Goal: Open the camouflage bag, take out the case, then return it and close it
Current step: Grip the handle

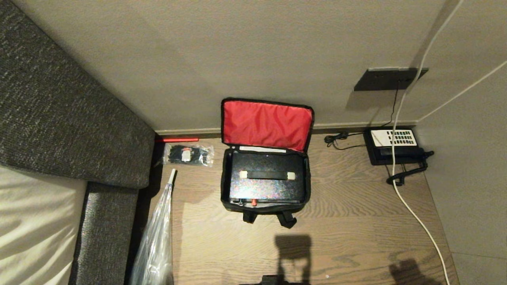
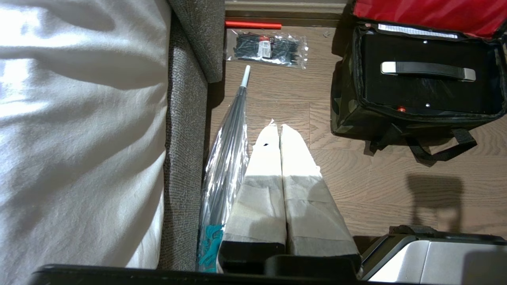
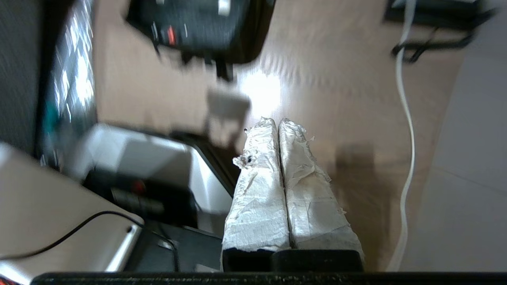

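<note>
The camouflage bag (image 1: 224, 179) stands open on the wood floor against the wall, its red-lined lid (image 1: 266, 123) raised. Inside lies the black case (image 1: 263, 189), with its handle (image 1: 267, 175) on top. In the left wrist view the bag's camouflage side (image 2: 344, 115) and the case (image 2: 420, 89) show ahead and to one side of my left gripper (image 2: 277, 126), which is shut and empty, well short of the bag. My right gripper (image 3: 277, 120) is shut and empty above bare floor, with the bag (image 3: 249, 39) farther ahead. Neither arm shows in the head view.
A black desk phone (image 1: 394, 144) and a white cable (image 1: 412, 209) lie to the bag's right. On its left are a packet of cable ties (image 1: 188, 154), a red stick (image 1: 176, 139), a clear umbrella (image 1: 156, 237) and a grey upholstered frame (image 1: 59, 118). My base (image 3: 138, 158) is beside the right gripper.
</note>
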Robot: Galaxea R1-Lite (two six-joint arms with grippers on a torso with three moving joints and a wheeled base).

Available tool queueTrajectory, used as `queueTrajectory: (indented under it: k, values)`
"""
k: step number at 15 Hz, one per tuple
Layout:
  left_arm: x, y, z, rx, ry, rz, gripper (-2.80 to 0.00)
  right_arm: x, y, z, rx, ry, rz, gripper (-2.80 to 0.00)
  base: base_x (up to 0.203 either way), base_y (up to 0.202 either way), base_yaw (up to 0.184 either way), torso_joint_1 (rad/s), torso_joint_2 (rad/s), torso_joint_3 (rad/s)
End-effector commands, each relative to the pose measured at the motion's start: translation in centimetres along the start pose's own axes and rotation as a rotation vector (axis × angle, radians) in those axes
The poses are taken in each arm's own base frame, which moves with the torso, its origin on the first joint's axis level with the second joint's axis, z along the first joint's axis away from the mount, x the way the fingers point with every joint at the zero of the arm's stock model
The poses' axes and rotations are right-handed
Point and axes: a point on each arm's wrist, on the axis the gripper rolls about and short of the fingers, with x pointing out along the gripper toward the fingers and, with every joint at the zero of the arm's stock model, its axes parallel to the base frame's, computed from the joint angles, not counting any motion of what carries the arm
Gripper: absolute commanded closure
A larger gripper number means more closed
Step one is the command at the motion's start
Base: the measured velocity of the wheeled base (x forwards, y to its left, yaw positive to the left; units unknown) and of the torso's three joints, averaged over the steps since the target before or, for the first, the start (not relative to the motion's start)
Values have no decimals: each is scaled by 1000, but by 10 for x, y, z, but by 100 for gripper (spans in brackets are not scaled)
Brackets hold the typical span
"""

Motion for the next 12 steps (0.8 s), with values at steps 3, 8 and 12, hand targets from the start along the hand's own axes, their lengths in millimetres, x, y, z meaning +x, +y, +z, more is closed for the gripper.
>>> queueTrajectory:
  k: [3,8,12]
  values:
    - [0,0,-1,0,1,1,0,189,-44,72,-46,460,87,0,0,0,0,0,0,0]
    - [0,0,-1,0,1,1,0,389,-24,72,-305,365,90,0,0,0,0,0,0,0]
    - [0,0,-1,0,1,1,0,452,87,56,-468,67,124,0,0,0,0,0,0,0]
